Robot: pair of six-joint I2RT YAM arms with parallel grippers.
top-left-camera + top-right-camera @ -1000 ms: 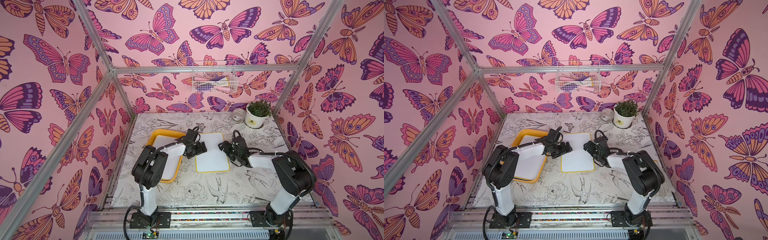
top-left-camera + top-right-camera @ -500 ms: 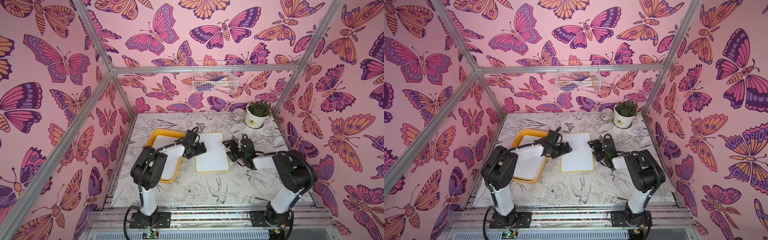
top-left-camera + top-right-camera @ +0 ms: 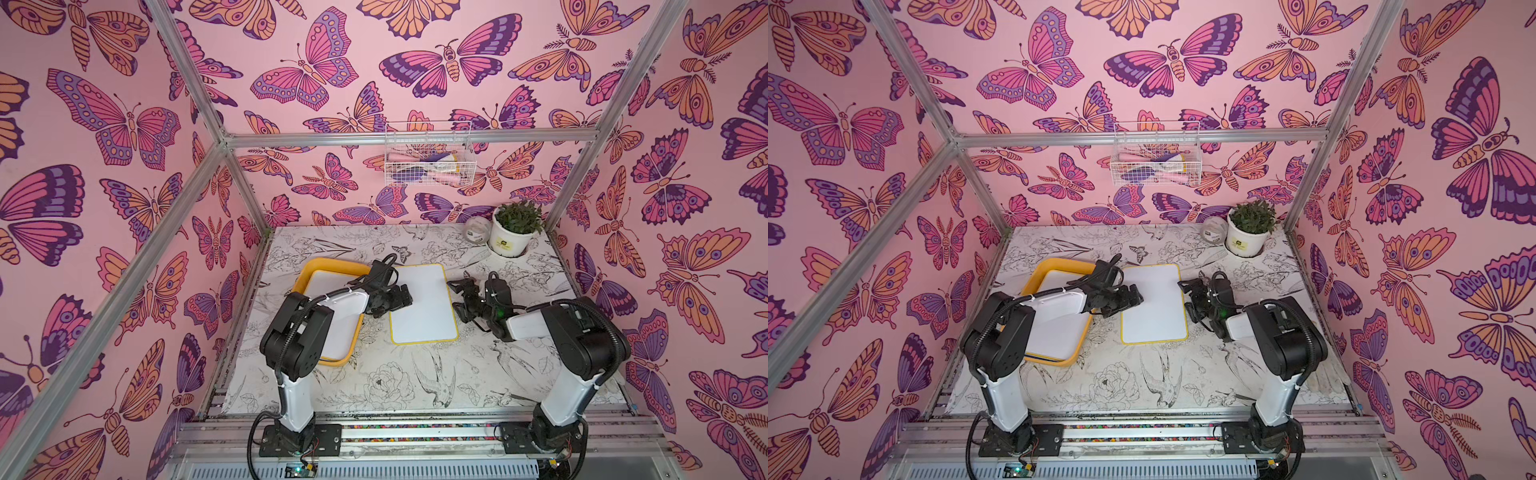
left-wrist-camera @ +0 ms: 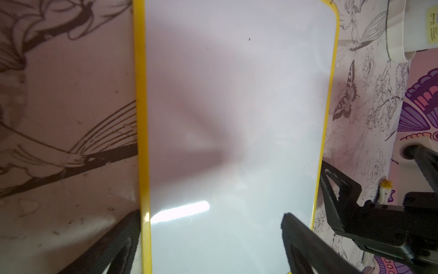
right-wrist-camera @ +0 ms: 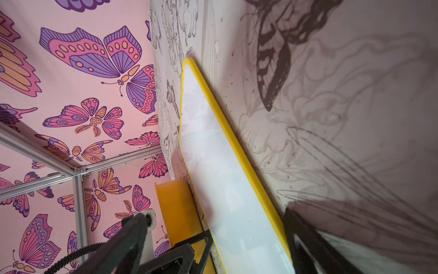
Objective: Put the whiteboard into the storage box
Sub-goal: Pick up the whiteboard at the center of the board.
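Covering the whole floor of the cell, the counter (image 3: 415, 386) is a matte sheet printed with grey birds and flowers. On its left part sits the storage box (image 3: 328, 262), a shallow yellow-orange plastic tray with rounded corners and a low rim. A flat white surface already lies inside it, perhaps another board. Just beside it on the right, the whiteboard (image 3: 424, 307) lies flat on the counter: thin, glossy, with a narrow yellow frame. So it is not yet lifted, and the whole transfer remains, I judge. The left gripper (image 3: 401, 298) is open, its 2 fingers straddling the board's left edge. The right gripper (image 3: 457, 297) is open too, just beside the right edge, holding nothing.
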